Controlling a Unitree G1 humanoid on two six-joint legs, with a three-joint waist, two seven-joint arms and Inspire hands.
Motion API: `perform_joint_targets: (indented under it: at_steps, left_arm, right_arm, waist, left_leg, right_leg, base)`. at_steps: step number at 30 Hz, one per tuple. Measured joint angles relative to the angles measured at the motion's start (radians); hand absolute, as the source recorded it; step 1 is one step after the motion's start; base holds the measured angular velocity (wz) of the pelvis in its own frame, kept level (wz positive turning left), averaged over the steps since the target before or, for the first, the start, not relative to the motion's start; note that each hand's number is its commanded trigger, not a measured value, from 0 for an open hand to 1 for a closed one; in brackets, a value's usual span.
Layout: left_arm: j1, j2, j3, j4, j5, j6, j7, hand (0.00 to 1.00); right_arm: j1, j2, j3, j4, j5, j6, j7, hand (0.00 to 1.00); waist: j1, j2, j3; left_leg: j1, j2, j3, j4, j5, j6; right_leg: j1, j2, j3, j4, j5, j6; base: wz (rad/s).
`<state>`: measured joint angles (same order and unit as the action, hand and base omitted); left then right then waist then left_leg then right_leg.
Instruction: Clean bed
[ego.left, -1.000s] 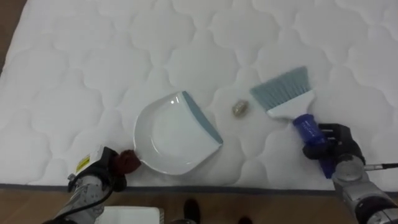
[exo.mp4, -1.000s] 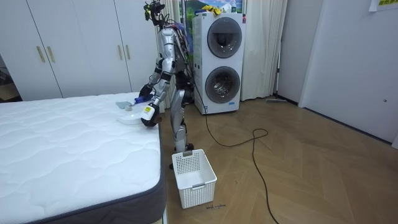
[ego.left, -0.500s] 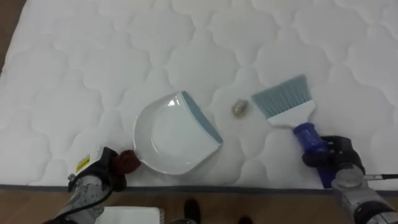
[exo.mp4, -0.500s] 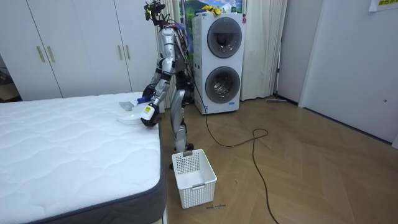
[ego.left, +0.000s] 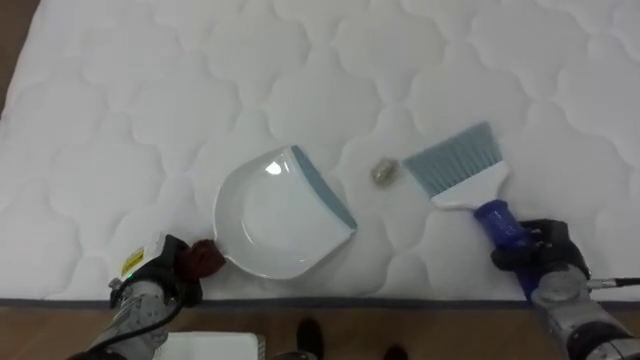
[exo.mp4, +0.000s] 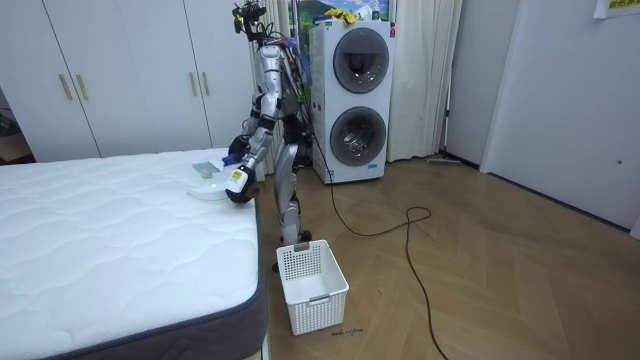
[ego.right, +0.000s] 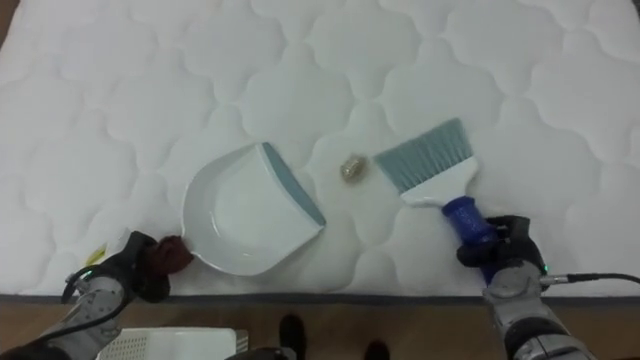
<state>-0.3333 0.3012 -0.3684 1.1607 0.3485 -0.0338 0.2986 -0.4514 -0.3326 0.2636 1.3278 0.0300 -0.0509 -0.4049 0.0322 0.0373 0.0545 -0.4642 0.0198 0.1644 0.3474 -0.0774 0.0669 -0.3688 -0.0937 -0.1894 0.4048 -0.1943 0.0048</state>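
White quilted bed (ego.left: 150, 80) w/ small tan crumb (ego.left: 385, 173) nr brush (ego.left: 462, 172)

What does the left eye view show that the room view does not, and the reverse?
Left eye view: a small scrap on the mattress between the dustpan and the brush, close to the bristles; the right hand curled round the brush's blue handle, the left hand round the dustpan's handle. Room view: a white basket on the floor by the mattress corner, two stacked washing machines behind the robot, wardrobe doors. Both: the mattress with the dustpan at its edge, where the robot stands.
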Motion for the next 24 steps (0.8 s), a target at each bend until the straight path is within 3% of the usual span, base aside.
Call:
perform_joint_targets:
  at_steps: [4, 7, 12, 15, 20, 24]
  left_arm:
    - [-0.007, 0.002, -0.009, -0.001, 0.014, 0.009, 0.0, 1.0]
    - [-0.019, 0.015, -0.008, -0.002, 0.033, 0.01, 0.0, 1.0]
    - [-0.031, 0.104, -0.029, -0.056, 0.097, 0.01, 0.001, 1.0]
    - [-0.036, 0.126, -0.038, -0.072, 0.109, 0.015, 0.007, 1.0]
    - [-0.05, 0.128, -0.038, -0.081, 0.127, 0.028, 0.013, 1.0]
    - [-0.062, 0.156, -0.046, -0.093, 0.137, 0.035, 0.013, 1.0]
  right_arm:
    - [-0.009, -0.043, -0.002, 0.007, -0.124, 0.013, 0.002, 1.0]
    - [-0.048, -0.098, 0.022, 0.009, -0.263, 0.033, 0.002, 1.0]
    - [-0.081, -0.188, 0.108, -0.005, -0.501, 0.067, 0.003, 1.0]
    - [-0.11, -0.232, 0.162, -0.014, -0.625, 0.089, 0.011, 1.0]
    - [-0.163, -0.271, 0.194, -0.052, -0.827, 0.129, 0.032, 1.0]
    - [-0.179, -0.32, 0.268, -0.154, -0.955, 0.141, 0.028, 1.0]
  waist:
    - [0.002, -0.022, -0.0035]
    - [0.023, -0.049, -0.0019]
    - [0.029, -0.102, -0.001]
    - [0.043, -0.114, -0.0016]
    - [0.059, -0.123, 0.0006]
    - [0.062, -0.149, 0.0094]
  left_leg:
    - [0.005, -0.015, 0.003, -0.002, 0.002, 0.004]
    - [0.002, -0.016, 0.02, -0.002, 0.004, 0.005]
    - [-0.004, -0.012, 0.014, 0.008, 0.004, 0.005]
    - [-0.016, -0.012, 0.013, 0.012, 0.002, 0.007]
    - [-0.031, -0.009, 0.015, 0.015, 0.003, 0.008]
    - [-0.03, 0.0, 0.023, 0.014, 0.002, 0.006]
  right_leg:
    - [-0.017, -0.02, 0.001, 0.04, -0.024, 0.002]
    - [-0.039, -0.023, 0.024, 0.063, -0.029, 0.002]
    - [-0.035, -0.022, 0.013, 0.059, -0.027, 0.001]
    - [-0.051, -0.022, 0.013, 0.059, -0.023, 0.002]
    - [-0.063, -0.022, 0.013, 0.062, -0.02, 0.0]
    - [-0.061, -0.021, 0.014, 0.064, -0.018, -0.003]
  base:
    - [0.05]
    - [-0.15]
    - [0.03]
    - [-0.01]
    - [-0.02]
    - [-0.03]
